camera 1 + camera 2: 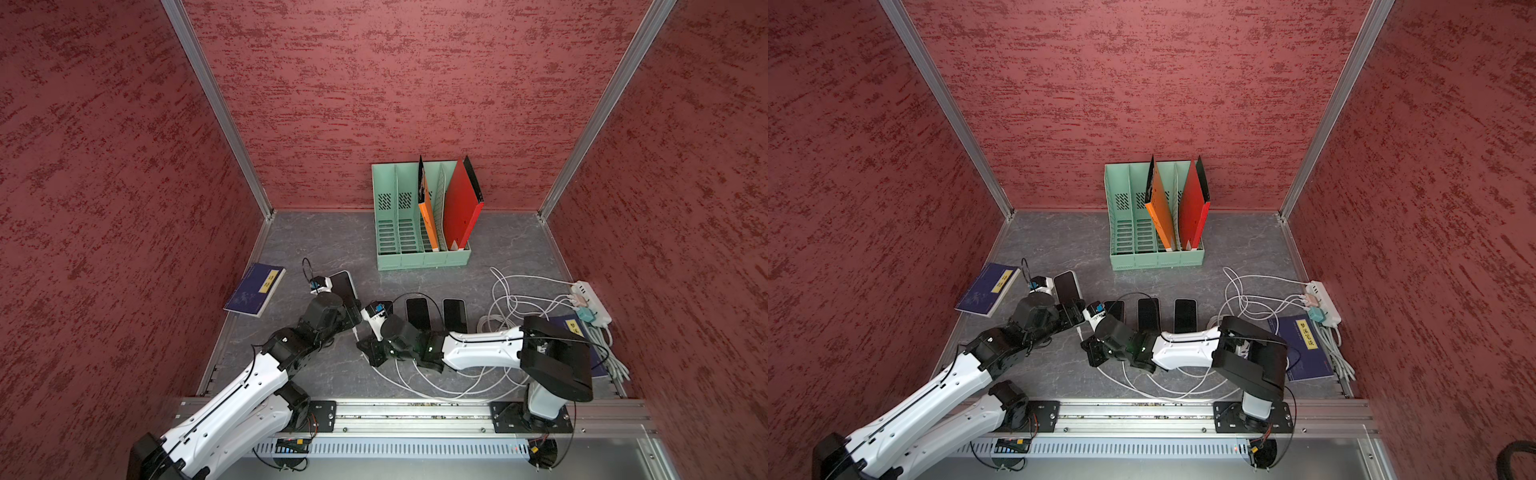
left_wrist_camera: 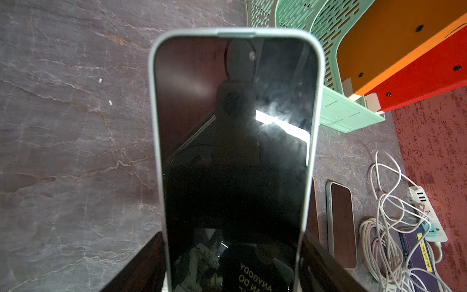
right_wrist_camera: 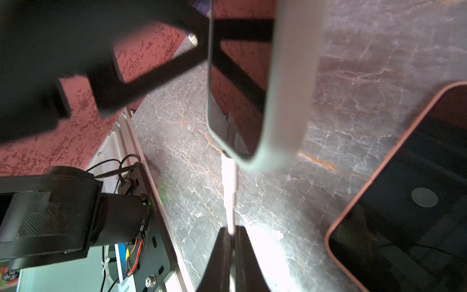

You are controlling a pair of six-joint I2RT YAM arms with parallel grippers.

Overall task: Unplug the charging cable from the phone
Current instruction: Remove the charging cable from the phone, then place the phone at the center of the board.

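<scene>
Charging cable [image 3: 229,192] is ending in a white plug, and the right gripper [image 3: 231,233] is pinching this plug, its jaws pressed together on it. The plug's tip is reaching the lower edge of the phone [image 2: 232,121]; I cannot tell whether it is sitting inside the port or just outside. The left gripper [image 2: 232,255] is holding the phone up above the table [image 1: 332,241], toward its left side, with jaws standing wide and pressing on the two long sides of the pale case.

The table's grey surface is showing thin marble-like veins. Red textured walls [image 1: 395,104] are closing the space on three sides, with aluminium posts [image 1: 216,108] running up the corners. A green file rack [image 1: 422,259] is standing against the back wall and carrying an orange folder [image 1: 428,224] and a red folder [image 1: 459,208]. Three other phones [image 1: 1148,311] are lying flat in a row in the middle. The rest of the charging cable is looping along the front of the table toward the right side, where a power strip [image 1: 594,303] is lying. One blue book [image 1: 253,291] is lying at the left wall, and a second blue book [image 1: 1304,349] is lying near the power strip.
</scene>
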